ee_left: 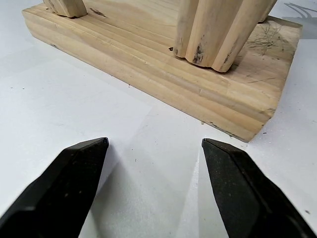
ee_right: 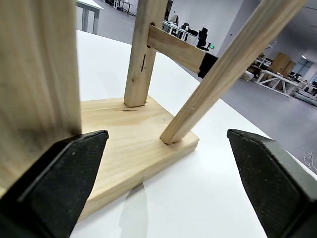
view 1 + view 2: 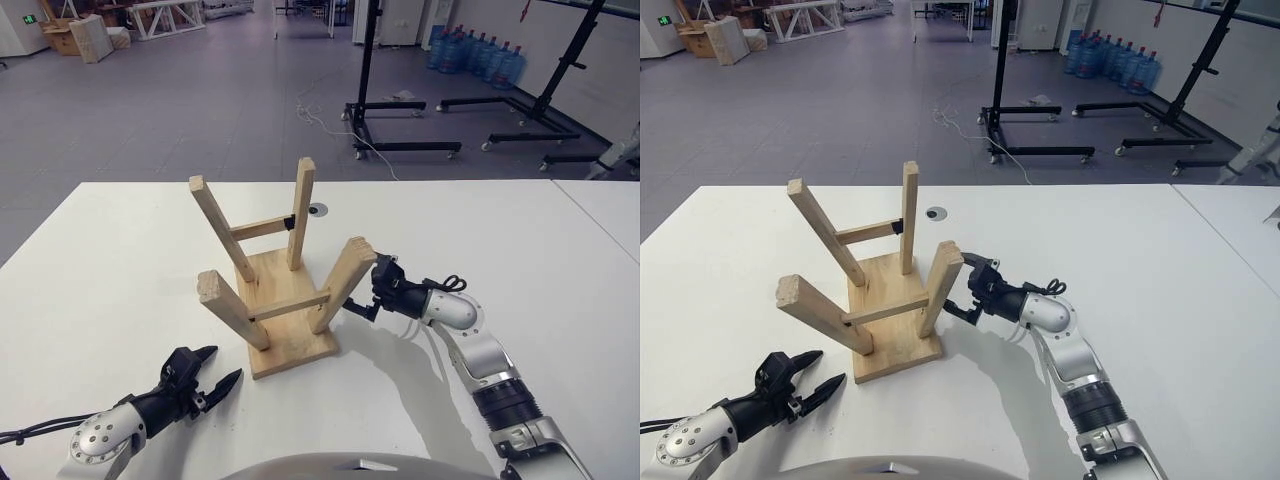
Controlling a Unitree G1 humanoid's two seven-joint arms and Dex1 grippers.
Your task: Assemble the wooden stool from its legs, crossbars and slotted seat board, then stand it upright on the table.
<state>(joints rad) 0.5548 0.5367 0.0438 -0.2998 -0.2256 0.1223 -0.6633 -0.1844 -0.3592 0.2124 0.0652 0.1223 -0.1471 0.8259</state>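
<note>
Stool point(image 3: 288, 335) upside down, centre tabletop point(image 3: 120, 260). Right tool point(image 3: 366, 287) released beside a leg point(image 3: 341, 284); left tool point(image 3: 222, 365) released, lower left.

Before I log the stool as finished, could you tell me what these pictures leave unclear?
- Seat board: the face lying on the table is hidden in every view.
- Right gripper: in the head views the near leg covers part of it, so contact is unclear.
- Far legs: tops cut off by the frame edge in the right wrist view.
- Small round thing: too small to identify, head views.
</note>
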